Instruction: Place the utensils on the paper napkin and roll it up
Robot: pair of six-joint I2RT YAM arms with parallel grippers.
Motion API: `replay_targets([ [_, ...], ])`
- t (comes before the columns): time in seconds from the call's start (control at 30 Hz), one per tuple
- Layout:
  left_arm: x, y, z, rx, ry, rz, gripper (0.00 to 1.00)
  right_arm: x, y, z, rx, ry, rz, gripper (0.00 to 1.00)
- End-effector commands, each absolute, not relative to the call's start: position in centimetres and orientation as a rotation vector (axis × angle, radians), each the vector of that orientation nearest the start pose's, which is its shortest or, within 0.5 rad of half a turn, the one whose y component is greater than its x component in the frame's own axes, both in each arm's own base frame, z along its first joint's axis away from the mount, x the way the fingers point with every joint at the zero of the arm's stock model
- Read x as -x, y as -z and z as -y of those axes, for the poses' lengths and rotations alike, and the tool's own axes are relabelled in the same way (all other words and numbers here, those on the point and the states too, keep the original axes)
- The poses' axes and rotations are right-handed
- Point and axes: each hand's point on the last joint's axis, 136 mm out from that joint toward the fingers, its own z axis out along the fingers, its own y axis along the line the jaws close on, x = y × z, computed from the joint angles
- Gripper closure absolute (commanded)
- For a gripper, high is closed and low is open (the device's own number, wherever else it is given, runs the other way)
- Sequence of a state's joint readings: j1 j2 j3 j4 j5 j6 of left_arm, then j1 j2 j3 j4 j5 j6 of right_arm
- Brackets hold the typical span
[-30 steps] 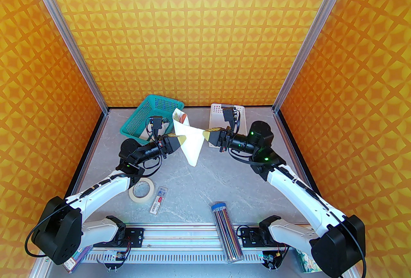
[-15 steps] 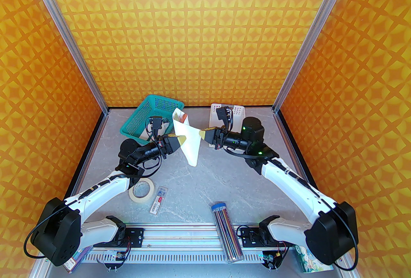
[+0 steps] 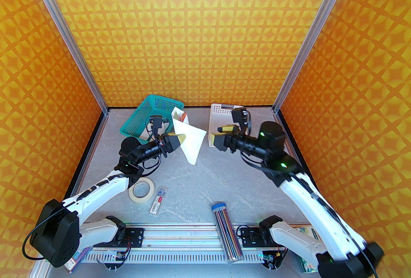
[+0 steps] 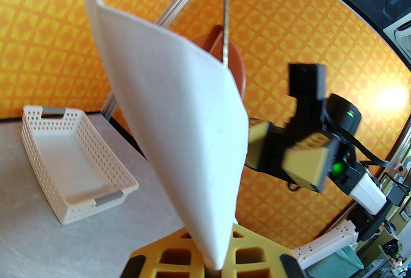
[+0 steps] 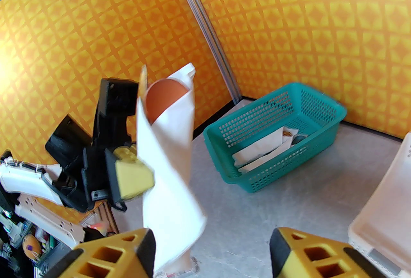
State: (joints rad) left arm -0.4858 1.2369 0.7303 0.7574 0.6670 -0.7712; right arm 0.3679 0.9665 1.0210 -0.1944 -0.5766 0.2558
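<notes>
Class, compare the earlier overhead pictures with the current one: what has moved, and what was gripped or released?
The right gripper opened, let go of the napkin and drew back to the right. The left gripper still pinches the napkin, which stays lifted with the spoon poking out on top. The basket and tape roll have not moved.

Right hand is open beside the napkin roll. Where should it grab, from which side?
Take the napkin at its free right edge, level with the left hand, bringing the right hand in sideways from the right. The roll stands nearly upright, spoon bowl out the top, and that edge flares loose, so pinching there probably keeps it wrapped.
</notes>
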Motion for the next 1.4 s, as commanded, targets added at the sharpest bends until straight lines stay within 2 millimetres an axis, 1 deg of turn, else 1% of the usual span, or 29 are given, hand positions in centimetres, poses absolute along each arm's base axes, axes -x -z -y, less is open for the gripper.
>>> replay_targets([
  [0.0,-28.4,-38.2,26.8,-0.451,1.408,-1.377,1.0,-25.7,-37.7,-20.0,0.623,-0.879,-1.641,0.29],
  [0.03,-28.4,-38.6,26.7,-0.451,1.402,-1.366,1.0,-25.1,-38.1,-20.3,0.654,-0.878,-1.601,0.29],
  [0.1,-28.4,-39.4,26.6,-0.453,1.383,-1.334,1.0,-23.4,-38.9,-20.9,0.722,-0.867,-1.476,0.24],
  [0.17,-28.6,-40.1,26.4,-0.454,1.362,-1.311,1.0,-21.9,-39.3,-21.5,0.777,-0.836,-1.366,0.2],
  [0.23,-28.6,-40.7,26.3,-0.458,1.343,-1.29,1.0,-20.8,-39.4,-22.3,0.827,-0.797,-1.277,0.19],
  [0.33,-28.6,-41.5,26.3,-0.47,1.328,-1.254,1.0,-20.0,-39.8,-23.3,0.861,-0.741,-1.169,0.18],
  [0.43,-28.4,-42.1,26.2,-0.476,1.325,-1.228,1.0,-19.7,-40.3,-24.3,0.875,-0.677,-1.068,0.17],
  [0.57,-28.3,-42.1,26.2,-0.477,1.328,-1.229,1.0,-20.2,-41.1,-25.7,0.891,-0.601,-0.972,0.12],
  [0.7,-28.1,-41.9,26.2,-0.476,1.33,-1.233,1.0,-21.2,-41.8,-27.3,0.906,-0.596,-0.935,0.11],
  [0.8,-27.9,-42.0,26.2,-0.478,1.333,-1.23,1.0,-22.2,-42.3,-28.0,0.884,-0.592,-0.921,0.08],
  [0.97,-27.5,-42.2,26.3,-0.495,1.344,-1.223,1.0,-23.6,-42.8,-28.4,0.826,-0.587,-0.915,0.02],
  [1.13,-27.0,-42.6,26.5,-0.519,1.358,-1.208,1.0,-24.3,-42.5,-29.1,0.817,-0.621,-0.932,0.01],
  [1.37,-26.3,-42.8,27.0,-0.556,1.378,-1.194,1.0,-24.6,-42.6,-29.2,0.82,-0.669,-0.935,0.01],
])
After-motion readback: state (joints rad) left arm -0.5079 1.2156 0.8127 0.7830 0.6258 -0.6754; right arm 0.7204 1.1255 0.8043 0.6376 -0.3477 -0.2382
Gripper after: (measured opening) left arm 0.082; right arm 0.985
